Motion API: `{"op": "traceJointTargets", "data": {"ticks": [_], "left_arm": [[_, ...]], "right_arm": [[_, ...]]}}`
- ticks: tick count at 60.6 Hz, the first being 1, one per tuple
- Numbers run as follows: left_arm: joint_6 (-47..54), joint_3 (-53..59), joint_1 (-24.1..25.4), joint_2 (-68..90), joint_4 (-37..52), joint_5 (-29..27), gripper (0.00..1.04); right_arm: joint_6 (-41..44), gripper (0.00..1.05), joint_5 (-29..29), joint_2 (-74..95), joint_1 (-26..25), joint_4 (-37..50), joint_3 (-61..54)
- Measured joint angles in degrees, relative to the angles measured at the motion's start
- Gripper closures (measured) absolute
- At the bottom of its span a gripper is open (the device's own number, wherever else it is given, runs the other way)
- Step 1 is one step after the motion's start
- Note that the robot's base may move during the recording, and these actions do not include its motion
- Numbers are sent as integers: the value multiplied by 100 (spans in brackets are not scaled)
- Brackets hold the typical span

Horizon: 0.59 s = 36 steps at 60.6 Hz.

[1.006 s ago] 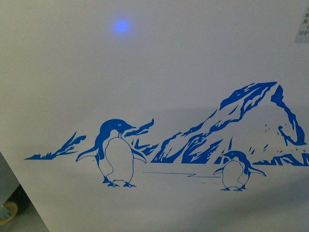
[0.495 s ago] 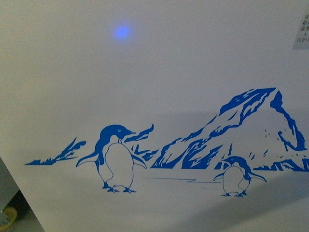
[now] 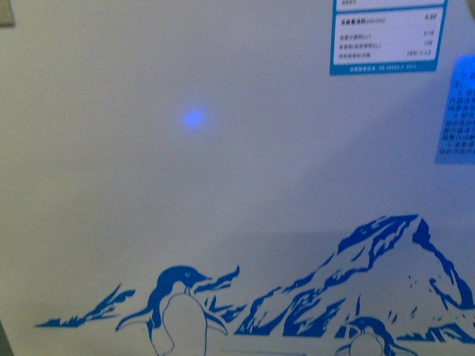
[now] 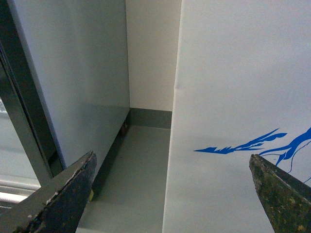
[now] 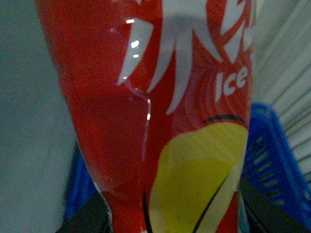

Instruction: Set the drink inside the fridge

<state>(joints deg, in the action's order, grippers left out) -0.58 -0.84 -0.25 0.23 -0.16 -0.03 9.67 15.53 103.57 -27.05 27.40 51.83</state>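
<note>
In the front view the penguin picture (image 3: 297, 315) has slid down toward 6 o'clock, and a rating label (image 3: 387, 35) has appeared at 1 o'clock on the fridge (image 3: 223, 193). We judge we are rising toward its lid. Our right gripper (image 5: 177, 216) clamps the drink (image 5: 160, 121), which stands between its jaws. Our left gripper (image 4: 171, 162) gapes wide, empty.

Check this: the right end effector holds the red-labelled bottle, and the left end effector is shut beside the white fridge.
One point is wrong: the left end effector is open, not shut. The left wrist view shows its fingers spread wide with nothing between them, beside the white fridge. The right end effector does hold the red-labelled bottle.
</note>
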Motion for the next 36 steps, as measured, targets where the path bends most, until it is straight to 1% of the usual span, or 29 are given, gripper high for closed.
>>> {"op": "traceJointTargets", "data": {"ticks": [7, 22, 27, 33, 36], "left_arm": [[0, 0, 0, 0, 0, 0, 8], [0, 0, 0, 0, 0, 0, 8], [0, 0, 0, 0, 0, 0, 8], [0, 0, 0, 0, 0, 0, 8], [0, 0, 0, 0, 0, 0, 8]], "right_arm": [[-269, 62, 400, -1696, -256, -334, -387], [-691, 62, 1027, -3606, -817, -809, -756], [-992, 62, 1478, -4476, -1130, -1067, -968], [-1217, 62, 1770, -5007, -1327, -1211, -1115], [-1486, 62, 2118, -5493, -1491, -1281, -1279]]}}
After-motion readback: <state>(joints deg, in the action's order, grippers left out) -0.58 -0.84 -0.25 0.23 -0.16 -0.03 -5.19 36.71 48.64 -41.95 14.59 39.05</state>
